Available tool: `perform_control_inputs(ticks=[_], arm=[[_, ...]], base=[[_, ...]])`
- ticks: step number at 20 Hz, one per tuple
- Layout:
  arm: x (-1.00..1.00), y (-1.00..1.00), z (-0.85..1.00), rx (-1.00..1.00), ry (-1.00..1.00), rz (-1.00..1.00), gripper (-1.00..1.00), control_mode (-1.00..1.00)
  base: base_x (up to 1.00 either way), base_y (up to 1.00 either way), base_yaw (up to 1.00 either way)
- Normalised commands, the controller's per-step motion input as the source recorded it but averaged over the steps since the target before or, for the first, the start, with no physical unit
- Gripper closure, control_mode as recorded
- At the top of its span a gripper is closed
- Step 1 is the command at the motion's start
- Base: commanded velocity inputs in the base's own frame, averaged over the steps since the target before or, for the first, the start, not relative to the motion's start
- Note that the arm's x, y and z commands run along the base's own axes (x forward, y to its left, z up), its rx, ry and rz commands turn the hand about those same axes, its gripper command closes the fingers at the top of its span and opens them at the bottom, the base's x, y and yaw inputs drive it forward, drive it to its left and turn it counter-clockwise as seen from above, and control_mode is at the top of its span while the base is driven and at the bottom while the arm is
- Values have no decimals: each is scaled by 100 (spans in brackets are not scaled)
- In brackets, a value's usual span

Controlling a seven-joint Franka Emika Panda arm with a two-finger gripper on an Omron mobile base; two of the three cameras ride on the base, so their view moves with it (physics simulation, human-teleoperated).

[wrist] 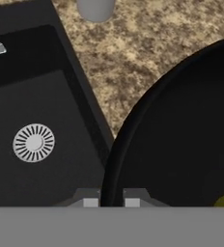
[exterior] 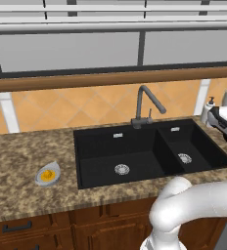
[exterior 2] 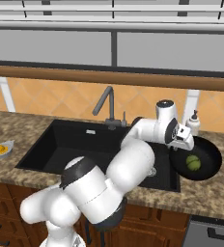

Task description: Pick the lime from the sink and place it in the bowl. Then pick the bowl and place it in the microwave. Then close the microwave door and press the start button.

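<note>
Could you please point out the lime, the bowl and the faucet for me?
lime (exterior 2: 193, 162), right base view, middle of the fruit.
bowl (exterior 2: 213, 155), right base view, its inner right wall.
faucet (exterior: 141, 104), left base view, its upright neck.

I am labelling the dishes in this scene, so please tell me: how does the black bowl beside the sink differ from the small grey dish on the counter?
The black bowl is large and dark; the grey dish is small and pale. The bowl holds a green lime; the dish holds something orange-yellow. The bowl sits right of the sink, with the tool at its rim; the dish lies left of the sink. Both rest on the speckled counter.
</note>
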Motion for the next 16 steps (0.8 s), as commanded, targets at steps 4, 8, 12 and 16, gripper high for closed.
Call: perform_control_inputs(ticks=[4,8,12,16], arm=[[-9,18,7,0,-1,9,100,-100],[-17,64,98,-5,3,10,100,-100],[-26,56,98,-7,20,15,100,-100],[-51,56,70,-4,20,16,100,-100]], base=[[0,0,0],[0,0,0],[0,0,0],[0,0,0]])
